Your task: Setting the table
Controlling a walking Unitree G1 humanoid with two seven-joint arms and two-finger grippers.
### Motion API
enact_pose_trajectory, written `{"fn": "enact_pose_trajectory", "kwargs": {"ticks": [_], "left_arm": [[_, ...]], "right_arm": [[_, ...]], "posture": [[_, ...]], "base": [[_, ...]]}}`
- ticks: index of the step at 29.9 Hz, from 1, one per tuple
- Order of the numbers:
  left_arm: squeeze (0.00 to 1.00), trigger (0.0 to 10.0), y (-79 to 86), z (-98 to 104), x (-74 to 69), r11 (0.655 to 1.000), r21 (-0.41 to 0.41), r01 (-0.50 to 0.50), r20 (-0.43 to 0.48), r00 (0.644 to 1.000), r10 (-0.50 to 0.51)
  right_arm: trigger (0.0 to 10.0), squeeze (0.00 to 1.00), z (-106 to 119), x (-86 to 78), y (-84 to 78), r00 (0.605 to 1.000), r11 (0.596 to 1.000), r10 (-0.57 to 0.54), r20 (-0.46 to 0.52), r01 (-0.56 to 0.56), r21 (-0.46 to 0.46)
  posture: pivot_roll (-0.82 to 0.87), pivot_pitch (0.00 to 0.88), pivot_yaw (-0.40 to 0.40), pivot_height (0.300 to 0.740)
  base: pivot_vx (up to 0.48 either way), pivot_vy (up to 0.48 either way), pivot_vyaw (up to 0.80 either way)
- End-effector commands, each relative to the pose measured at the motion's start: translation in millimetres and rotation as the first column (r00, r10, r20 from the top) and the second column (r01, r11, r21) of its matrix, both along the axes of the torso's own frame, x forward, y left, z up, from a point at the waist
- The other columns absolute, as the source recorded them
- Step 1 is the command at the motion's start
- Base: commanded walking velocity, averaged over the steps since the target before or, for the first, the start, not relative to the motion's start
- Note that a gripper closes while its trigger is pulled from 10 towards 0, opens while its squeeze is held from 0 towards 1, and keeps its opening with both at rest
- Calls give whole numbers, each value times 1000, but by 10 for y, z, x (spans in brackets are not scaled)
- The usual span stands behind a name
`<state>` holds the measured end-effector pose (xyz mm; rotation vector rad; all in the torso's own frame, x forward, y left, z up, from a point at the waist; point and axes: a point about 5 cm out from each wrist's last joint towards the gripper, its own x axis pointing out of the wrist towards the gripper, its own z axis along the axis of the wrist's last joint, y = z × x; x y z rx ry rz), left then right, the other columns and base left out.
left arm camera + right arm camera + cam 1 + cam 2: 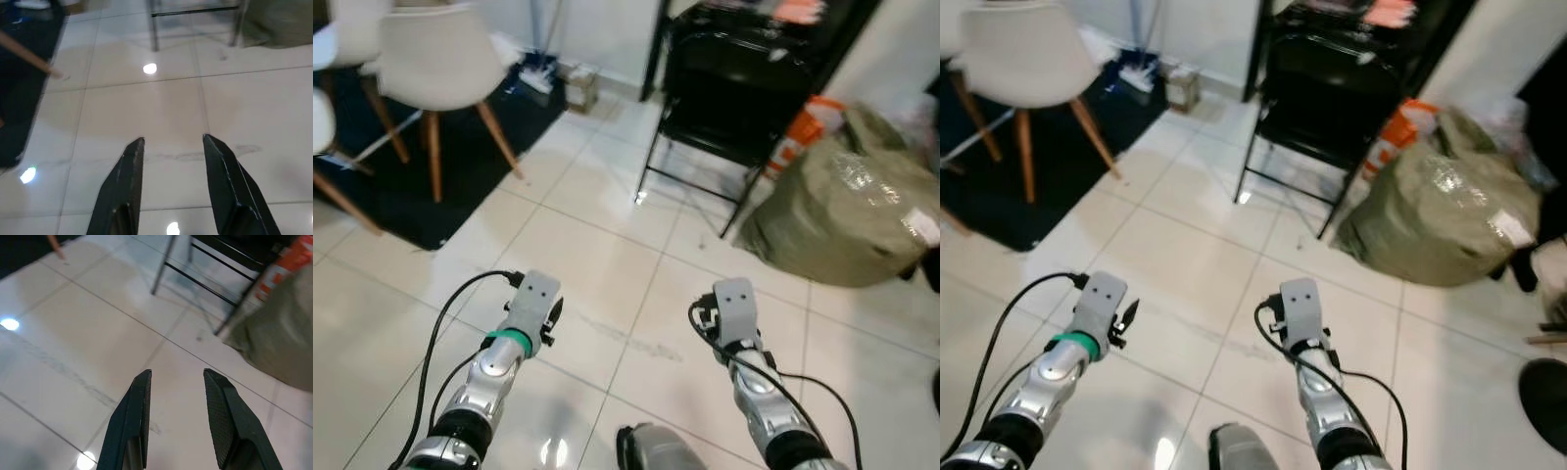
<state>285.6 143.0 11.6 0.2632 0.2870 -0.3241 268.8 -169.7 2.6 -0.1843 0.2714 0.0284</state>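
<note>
Your left gripper (pixel 171 147) and right gripper (pixel 176 379) are both held out low over the tiled floor (pixel 597 255), jaws open and holding nothing. No table and no tableware can be seen from here, so the things you need to set are somewhere out of these views; you have to find them first.

The main risk is walking into something while you search. A black folding chair (pixel 724 108) stands straight ahead, its thin legs easy to clip with an outstretched arm. Just beside it on your right lies a bulky olive sack (pixel 847 215) with an orange packet (pixel 803 132) wedged between it and the chair, which narrows that side. To your left, white chairs (pixel 435 59) with splayed wooden legs stand on a dark rug (pixel 431 196); its edge could catch a foot. The floor is glossy, so it may be slippery.
</note>
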Motion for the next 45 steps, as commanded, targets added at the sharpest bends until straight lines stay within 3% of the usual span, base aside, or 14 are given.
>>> {"fn": "enact_pose_trajectory", "kwargs": {"ticks": [1,41,45], "left_arm": [[0,10000,-10,-83,-72,1000,-3,1,-38,999,-1],[0,10000,-1,-90,-56,1000,-8,-4,-51,999,3],[0,10000,13,-85,-48,1000,13,20,-53,998,-19]], "right_arm": [[10000,0,-23,-12,10,1000,1000,-3,-14,3,5],[10000,0,-22,-5,13,1000,1000,-7,-13,7,5],[10000,0,-17,11,19,1000,999,-29,-9,29,14]], "posture": [[-41,0,-8,740],[-45,0,-4,740],[-29,0,57,740]], "base": [[0,0,-800],[0,0,-800],[0,0,-800]]}}
